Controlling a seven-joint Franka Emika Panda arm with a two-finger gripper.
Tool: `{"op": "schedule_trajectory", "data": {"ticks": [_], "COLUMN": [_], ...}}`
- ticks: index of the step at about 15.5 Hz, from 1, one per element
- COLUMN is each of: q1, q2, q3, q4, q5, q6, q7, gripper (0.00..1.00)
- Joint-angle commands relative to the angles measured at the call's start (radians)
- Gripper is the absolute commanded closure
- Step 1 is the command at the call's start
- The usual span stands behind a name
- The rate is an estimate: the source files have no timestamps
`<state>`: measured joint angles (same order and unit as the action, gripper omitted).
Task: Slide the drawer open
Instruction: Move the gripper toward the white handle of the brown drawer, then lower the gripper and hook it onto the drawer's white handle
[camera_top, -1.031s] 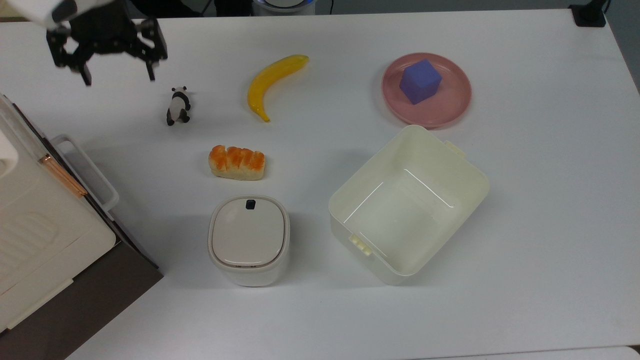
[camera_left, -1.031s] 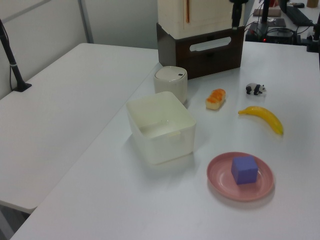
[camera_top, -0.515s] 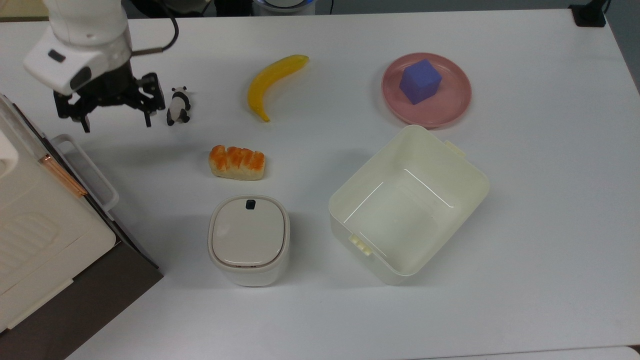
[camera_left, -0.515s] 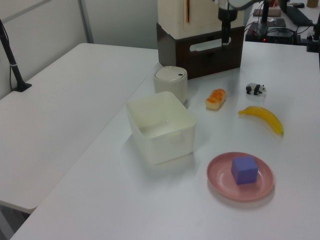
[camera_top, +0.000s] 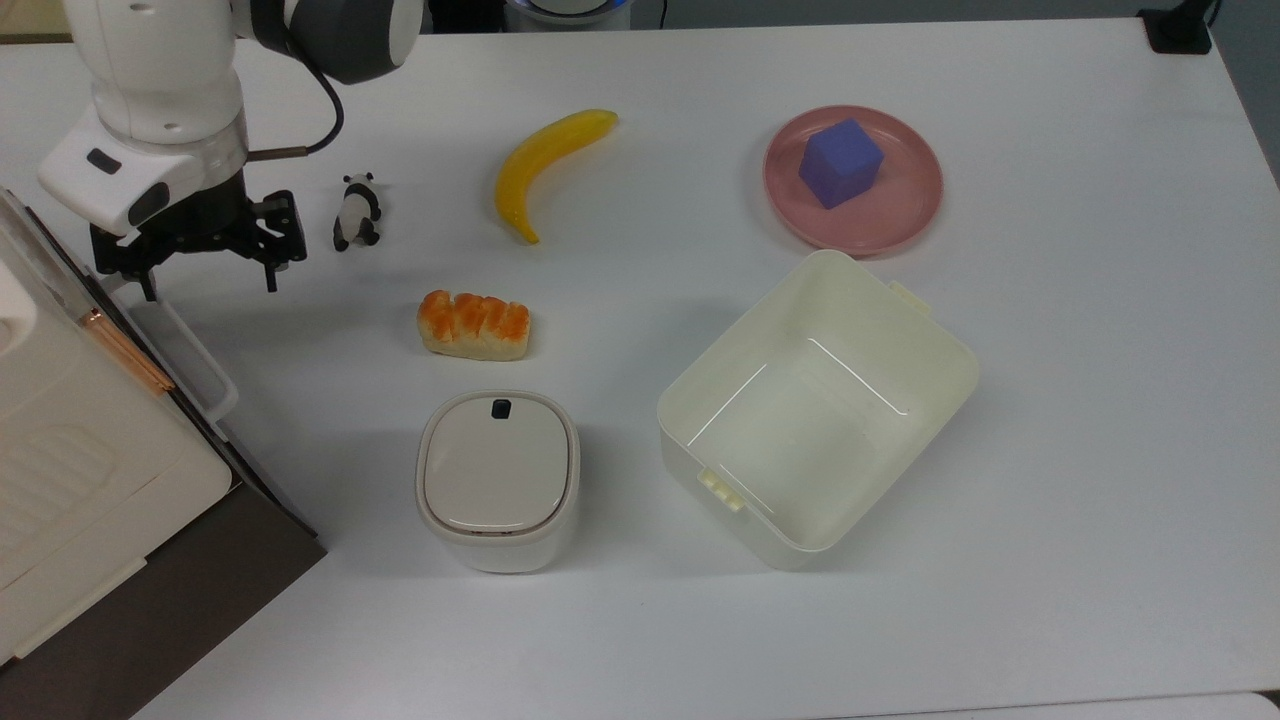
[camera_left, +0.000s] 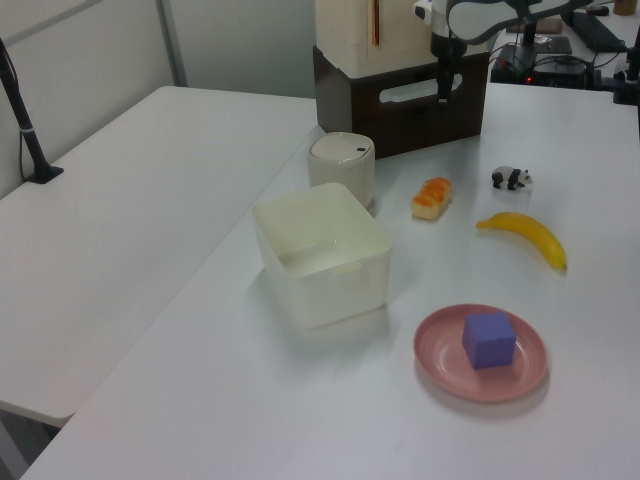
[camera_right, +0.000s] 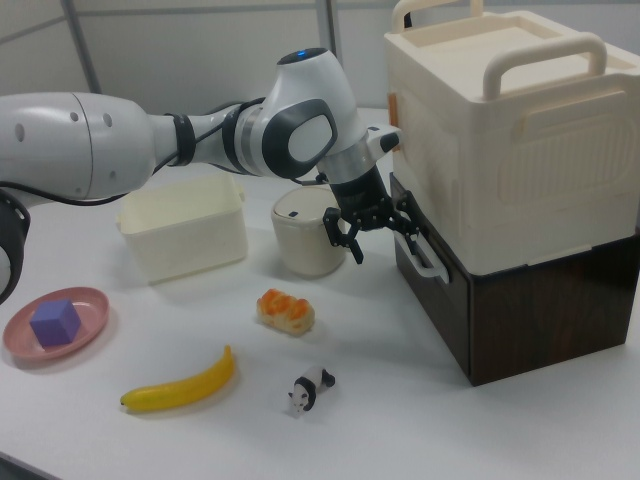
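A white desk (camera_top: 1050, 450) is carrying the scene, and a second white table (camera_left: 130, 200) is standing beside it in the left view. The drawer (camera_right: 432, 268) is sitting shut in the dark cabinet (camera_right: 540, 300) at the desk's left edge in the top view, under a cream appliance (camera_right: 510, 130). The gripper (camera_top: 208, 290) is hovering with its fingers (camera_top: 270, 281) spread apart at the end of the drawer's white handle (camera_top: 185, 350), gripping nothing. A panda (camera_top: 356, 211), banana (camera_top: 545, 160), bread (camera_top: 474, 325), lidded bin (camera_top: 498, 480), tub (camera_top: 905, 330) and plate (camera_top: 900, 215) with a cube (camera_top: 842, 162) are lying further along the desk.
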<state>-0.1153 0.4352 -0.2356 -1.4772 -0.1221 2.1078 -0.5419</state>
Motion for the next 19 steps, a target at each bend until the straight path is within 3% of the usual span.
{"op": "schedule_trajectory", "data": {"ticks": [1, 14, 19], "q1": [-0.007, -0.02, -0.015], "q2": [0.004, 0.063, 0.062], "q3": [0.006, 0.01, 0.039], "q4": [0.015, 0.008, 0.003], "q5": [-0.025, -0.079, -0.083], "q6": [0.015, 0.115, 0.115], "q7": [-0.018, -0.029, -0.026], "gripper": [0.0, 0.0, 0.0]}}
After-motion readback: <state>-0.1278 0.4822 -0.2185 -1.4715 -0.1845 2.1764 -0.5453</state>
